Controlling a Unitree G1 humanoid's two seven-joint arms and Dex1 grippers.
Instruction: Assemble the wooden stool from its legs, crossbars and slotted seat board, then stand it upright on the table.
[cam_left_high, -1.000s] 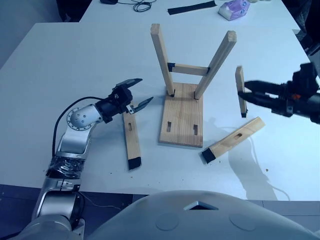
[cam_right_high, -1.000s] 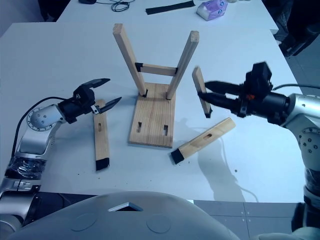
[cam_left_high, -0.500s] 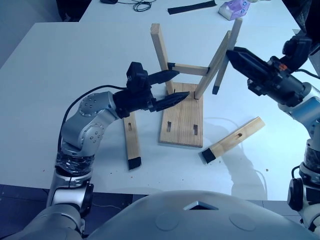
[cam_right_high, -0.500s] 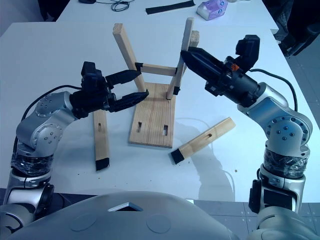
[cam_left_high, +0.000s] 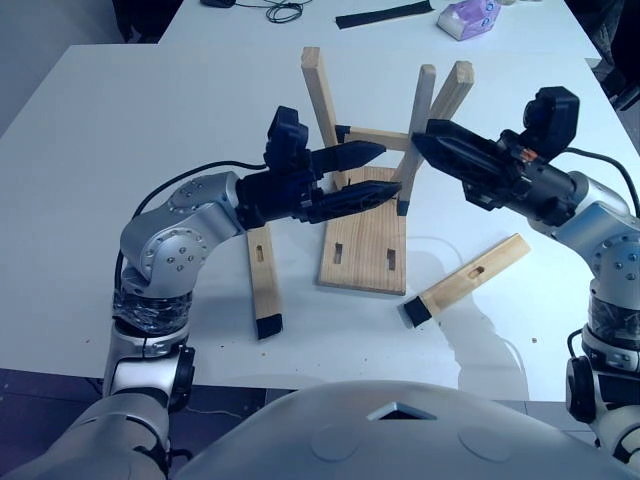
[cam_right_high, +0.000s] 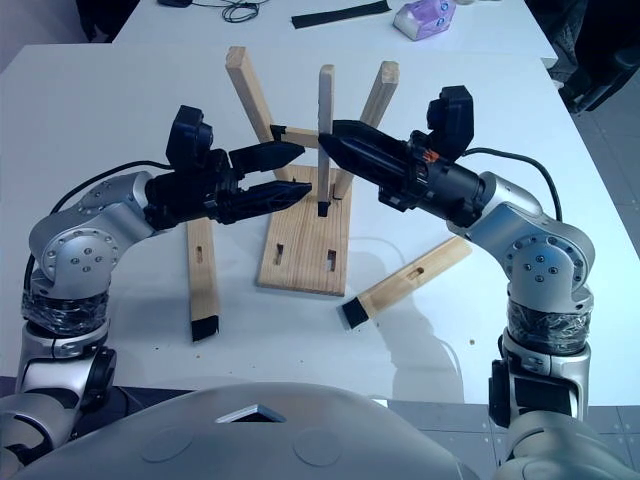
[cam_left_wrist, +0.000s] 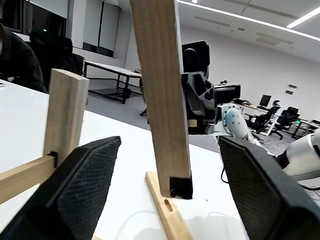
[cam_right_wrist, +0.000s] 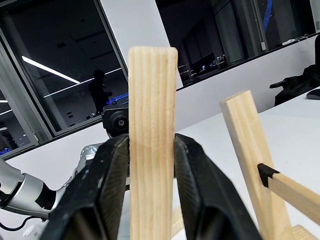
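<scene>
Right hand with crossbar upright over seat board

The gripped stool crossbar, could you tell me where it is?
Centre of the eye views: the stool crossbar stands near upright in the right gripper over the seat board, just before the two fitted legs, the open left gripper at its left.

My right gripper clamps one pale wooden crossbar upright above the flat slotted seat board, beside two fitted legs and their crossbar. Two loose legs lie flat, nearer me than either gripper.
</scene>
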